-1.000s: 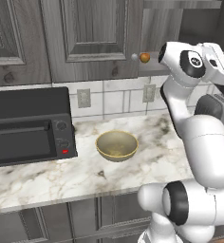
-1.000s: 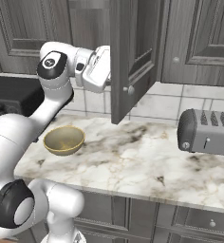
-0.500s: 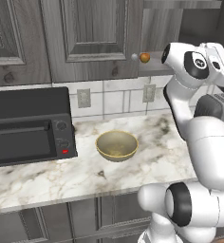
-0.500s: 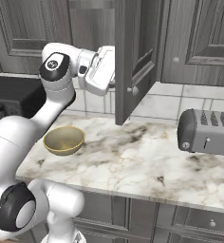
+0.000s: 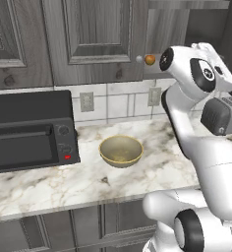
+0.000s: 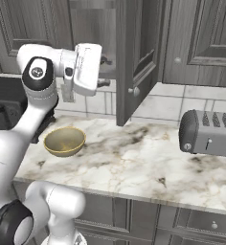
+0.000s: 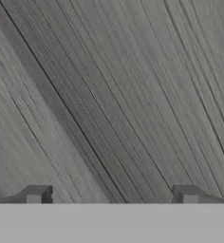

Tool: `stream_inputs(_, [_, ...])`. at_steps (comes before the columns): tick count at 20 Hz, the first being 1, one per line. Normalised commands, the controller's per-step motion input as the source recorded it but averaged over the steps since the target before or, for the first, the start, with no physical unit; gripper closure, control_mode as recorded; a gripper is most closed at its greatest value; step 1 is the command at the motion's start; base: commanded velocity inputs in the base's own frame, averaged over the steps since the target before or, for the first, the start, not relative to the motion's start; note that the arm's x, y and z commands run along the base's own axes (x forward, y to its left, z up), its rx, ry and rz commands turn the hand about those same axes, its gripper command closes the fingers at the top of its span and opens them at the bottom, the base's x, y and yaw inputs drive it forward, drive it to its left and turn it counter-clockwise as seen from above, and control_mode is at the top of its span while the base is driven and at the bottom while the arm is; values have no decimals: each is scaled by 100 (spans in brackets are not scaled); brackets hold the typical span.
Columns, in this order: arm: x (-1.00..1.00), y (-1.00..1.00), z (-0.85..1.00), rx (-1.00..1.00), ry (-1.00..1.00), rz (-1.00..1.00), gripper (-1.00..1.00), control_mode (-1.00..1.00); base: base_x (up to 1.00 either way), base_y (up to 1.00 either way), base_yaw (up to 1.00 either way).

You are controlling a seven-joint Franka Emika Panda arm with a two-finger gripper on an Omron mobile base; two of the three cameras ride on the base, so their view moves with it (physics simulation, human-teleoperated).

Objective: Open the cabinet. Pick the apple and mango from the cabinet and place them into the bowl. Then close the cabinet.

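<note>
The cabinet (image 6: 134, 52) hangs above the worktop (image 6: 134, 153) with its right door swung out, edge-on in the right base view, a pale knob low on its face; the left door is shut in the left base view; the gripper (image 7: 111, 194) sits up at cabinet height inside the opening, its two dark fingertips (image 7: 37, 194) spread wide apart with nothing between them, so it is released; ahead of it the hand view shows grey wood grain, a panel of the cabinet close in front; the apple (image 5: 149, 59) rests at the cabinet's lower edge, just beside the left door's knob in the left base view, to the left of the arm's upper joint and apart from the gripper; how near the fingertips come to it cannot be told; the bowl (image 5: 120, 150) stands on the worktop well below the gripper, just right of the black microwave (image 5: 29, 130); a toaster (image 6: 208, 134) sits far right.
</note>
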Motion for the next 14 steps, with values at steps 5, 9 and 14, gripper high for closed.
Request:
stream_inputs(5, [-14, 42, 0, -3, 4, 47, -100, -100, 0, 0, 0])
stream_inputs(9, [-33, 46, 0, -5, 6, 41, -100, -100, 0, 0, 0])
stream_inputs(14, [-14, 52, -9, -1, -3, 35, -100, -100, 0, 0, 0])
